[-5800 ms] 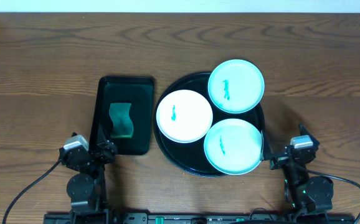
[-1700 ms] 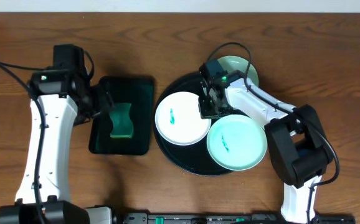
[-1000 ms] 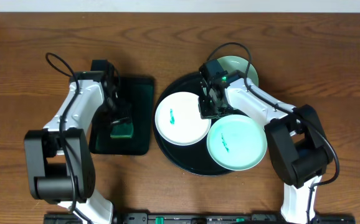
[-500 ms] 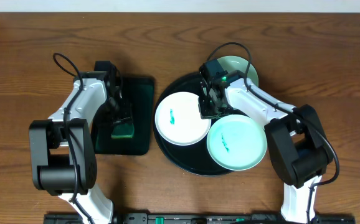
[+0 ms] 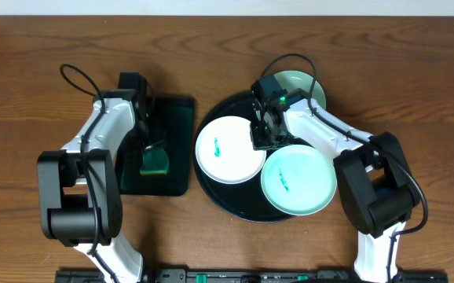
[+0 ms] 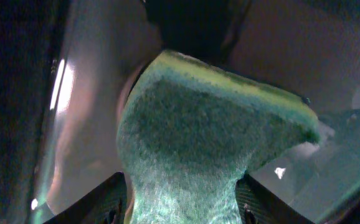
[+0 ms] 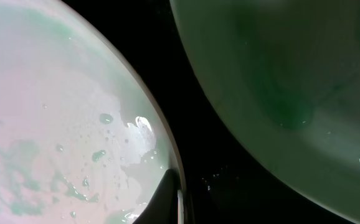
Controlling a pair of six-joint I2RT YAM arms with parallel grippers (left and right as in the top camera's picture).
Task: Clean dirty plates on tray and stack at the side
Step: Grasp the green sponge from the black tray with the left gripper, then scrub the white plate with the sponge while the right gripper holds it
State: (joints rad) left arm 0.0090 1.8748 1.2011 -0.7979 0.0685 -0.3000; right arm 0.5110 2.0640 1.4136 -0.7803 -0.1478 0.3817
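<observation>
My left pincer (image 6: 181, 200) is closing on the green sponge (image 6: 211, 124) in the rectangular tray (image 5: 176, 118), ready for wiping; my right pincer (image 5: 265, 137), shut, sits at the white plate (image 5: 231, 148) on the round tray (image 5: 211, 192).

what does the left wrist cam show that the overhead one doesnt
Only the left wrist view: the green sponge's rough fibre surface and paler edge layer, with the left gripper closing on its narrow waist. Only the overhead: the round black tray with a white plate and two mint plates, the right gripper down among them, and the wooden table. Both: the sponge and the rectangular black tray under it.
</observation>
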